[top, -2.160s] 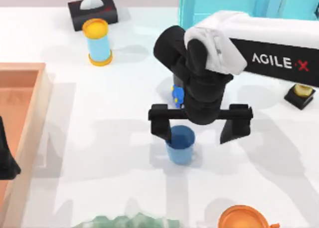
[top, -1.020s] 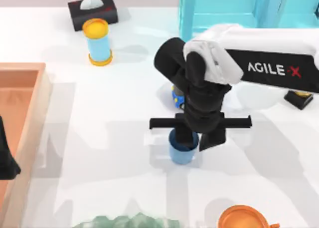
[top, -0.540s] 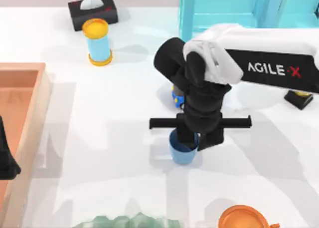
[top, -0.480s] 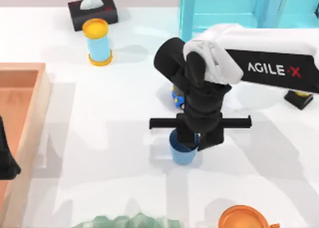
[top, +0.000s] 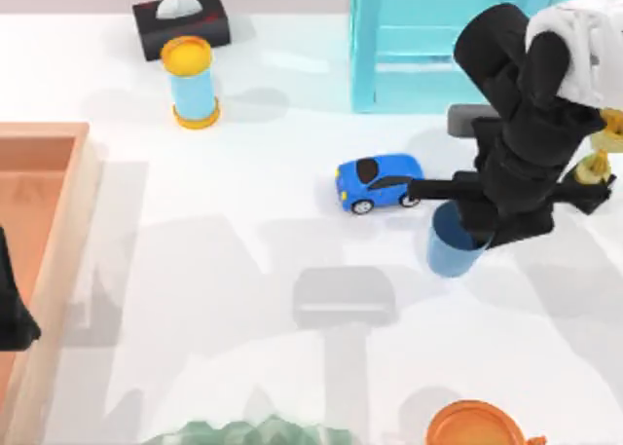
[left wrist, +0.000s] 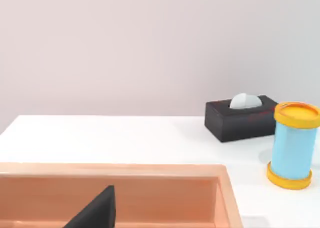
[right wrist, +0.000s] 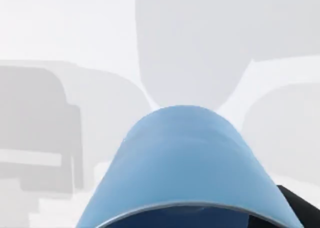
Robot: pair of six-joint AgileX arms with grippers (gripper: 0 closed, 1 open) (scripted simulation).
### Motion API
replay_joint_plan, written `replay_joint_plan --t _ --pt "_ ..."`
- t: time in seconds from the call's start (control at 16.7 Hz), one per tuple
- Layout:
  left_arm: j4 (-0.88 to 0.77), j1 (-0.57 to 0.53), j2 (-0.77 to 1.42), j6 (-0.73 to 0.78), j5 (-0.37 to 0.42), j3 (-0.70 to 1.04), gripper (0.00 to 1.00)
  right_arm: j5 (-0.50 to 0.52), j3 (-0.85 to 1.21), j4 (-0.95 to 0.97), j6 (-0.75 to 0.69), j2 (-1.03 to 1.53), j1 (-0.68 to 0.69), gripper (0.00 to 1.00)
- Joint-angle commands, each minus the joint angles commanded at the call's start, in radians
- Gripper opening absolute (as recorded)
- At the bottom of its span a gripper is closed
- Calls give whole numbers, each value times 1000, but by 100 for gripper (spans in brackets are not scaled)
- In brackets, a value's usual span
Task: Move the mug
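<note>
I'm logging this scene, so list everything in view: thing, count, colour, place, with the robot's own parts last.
mug: 1, blue, right part of the table, held in the right gripper.
toy car: 1, blue, mid-table, left of the mug.
cylinder: 1, light blue with yellow-orange ends, upright, far left of the table.
tissue box: 1, black, far edge, behind the cylinder.
wooden tray: 1, orange-brown, left edge.
orange vessel: 1, orange, near edge, right.
green object: 1, green, near edge, middle.
cyan structure: 1, cyan, far edge, right.
right gripper: 1, black, fingers shut on the mug, right side.
left gripper: 1, black, parked over the tray.
</note>
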Motion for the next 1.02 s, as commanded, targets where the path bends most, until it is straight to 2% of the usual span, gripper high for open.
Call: replay_joint_plan --t 0.3,0.54,0.66,1.02 --pt "0 0 0 0 0 0 100 2 -111 -58 -336 -157 -339 0" --pt "0 0 0 0 0 0 100 42 -131 -130 -510 -193 -536 0" --pt "0 0 0 0 0 0 100 55 -131 -149 -545 -196 -574 0" --pt "0 0 0 0 0 0 100 57 -145 -133 -542 -183 -569 0"
